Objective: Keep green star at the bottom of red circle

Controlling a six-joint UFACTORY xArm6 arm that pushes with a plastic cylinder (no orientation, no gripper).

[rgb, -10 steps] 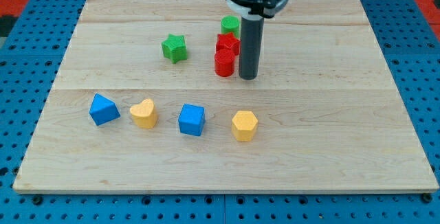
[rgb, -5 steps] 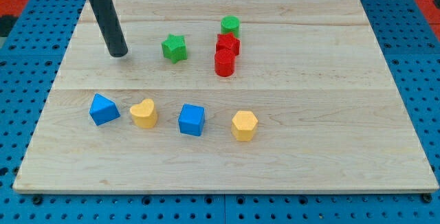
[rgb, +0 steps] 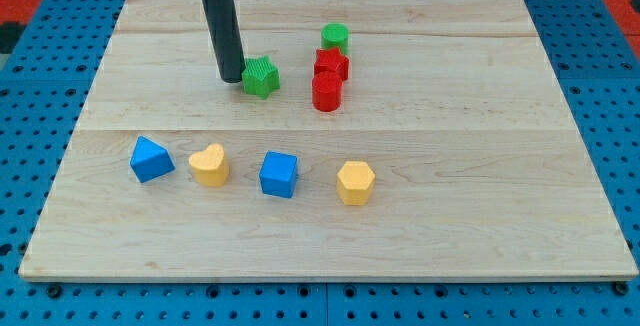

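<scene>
The green star [rgb: 262, 77] lies on the wooden board, left of the red circle [rgb: 327, 93] and slightly higher in the view. My tip [rgb: 231, 77] stands right against the star's left side. A second red block [rgb: 331, 64] sits just above the red circle and touches it. A green circle [rgb: 335, 37] sits above that red block.
In a row nearer the view's bottom lie a blue block [rgb: 151, 159], a yellow heart [rgb: 210, 165], a blue cube [rgb: 279, 174] and a yellow hexagon [rgb: 355, 182]. The board [rgb: 480, 166] rests on a blue pegboard.
My tip went from beside the red blocks to the far left, then came right up to the green star. The star has shifted slightly right and down.
</scene>
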